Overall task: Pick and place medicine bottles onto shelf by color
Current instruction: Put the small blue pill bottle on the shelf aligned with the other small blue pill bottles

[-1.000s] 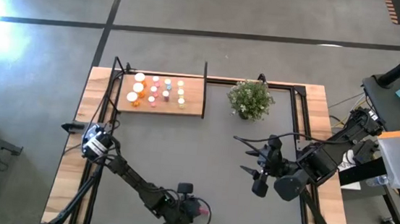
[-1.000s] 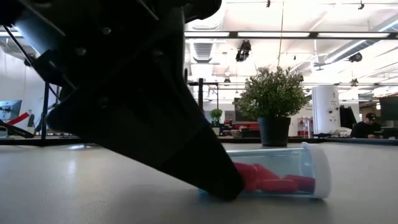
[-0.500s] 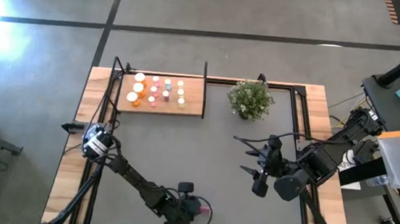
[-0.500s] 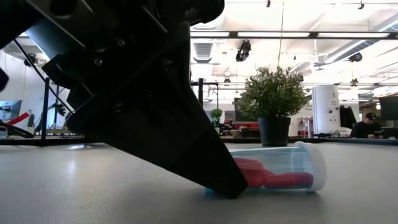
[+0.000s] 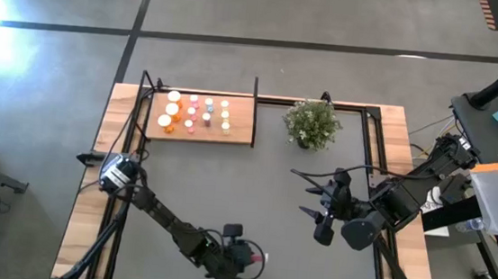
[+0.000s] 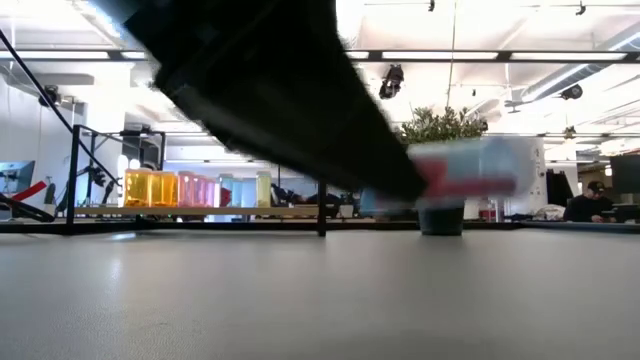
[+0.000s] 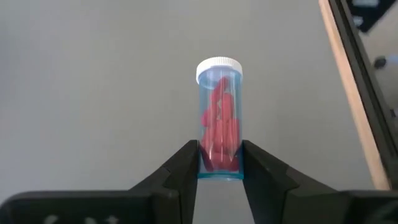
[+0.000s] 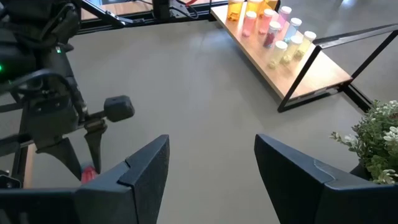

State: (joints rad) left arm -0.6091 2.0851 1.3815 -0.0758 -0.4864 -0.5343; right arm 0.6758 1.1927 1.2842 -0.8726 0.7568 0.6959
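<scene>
Left gripper (image 7: 219,163) is clamping the pale blue bottle (image 7: 219,121) at bottom center; right gripper (image 8: 211,163) is hanging wide open.

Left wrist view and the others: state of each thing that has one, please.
Clear blue-based bottle of red pills: white cap on, clamped at its base, lifted off the table.
Left gripper: shut on that bottle.
Right gripper: open, empty.
Light-brown wooden shelf: loaded with bottles, right end bare.

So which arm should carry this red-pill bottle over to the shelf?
Left. The left gripper already clamps the bottle, lifted off the mat; the right gripper hangs open and empty, though nearer the shelf.
</scene>
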